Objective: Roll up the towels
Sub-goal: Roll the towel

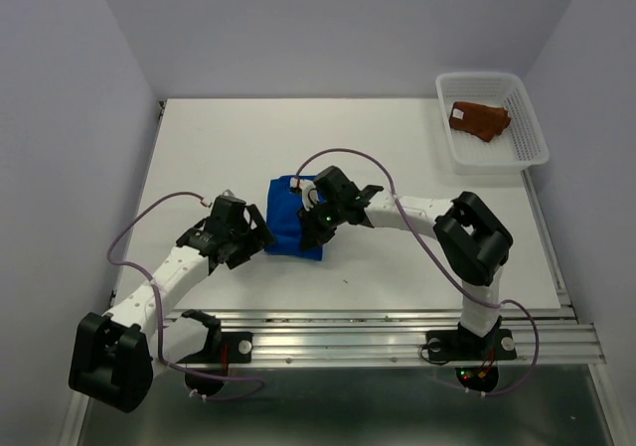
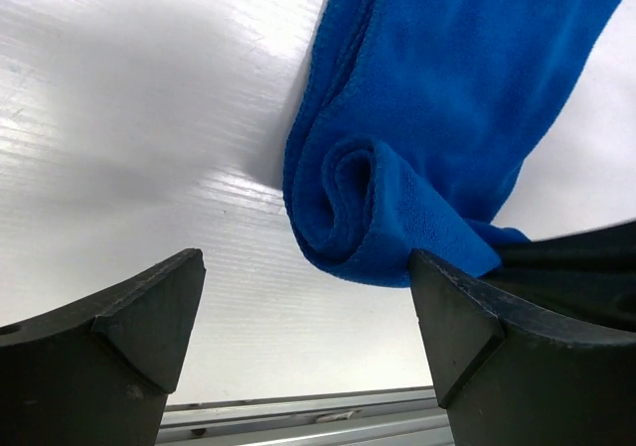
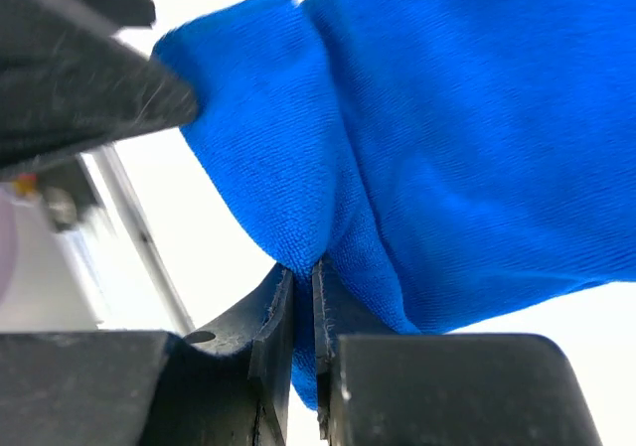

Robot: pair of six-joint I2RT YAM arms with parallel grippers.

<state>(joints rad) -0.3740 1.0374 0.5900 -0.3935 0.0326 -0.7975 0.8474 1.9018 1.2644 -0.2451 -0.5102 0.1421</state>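
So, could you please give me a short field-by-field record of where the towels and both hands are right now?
blue towel: middle of the table, near edge curled into a loose roll
right hand: shut on a fold of the blue towel
left hand: open, facing the end of the roll
brown towel: bunched inside the basket; cannot tell if it is rolled
basket: white mesh, far right corner of the table
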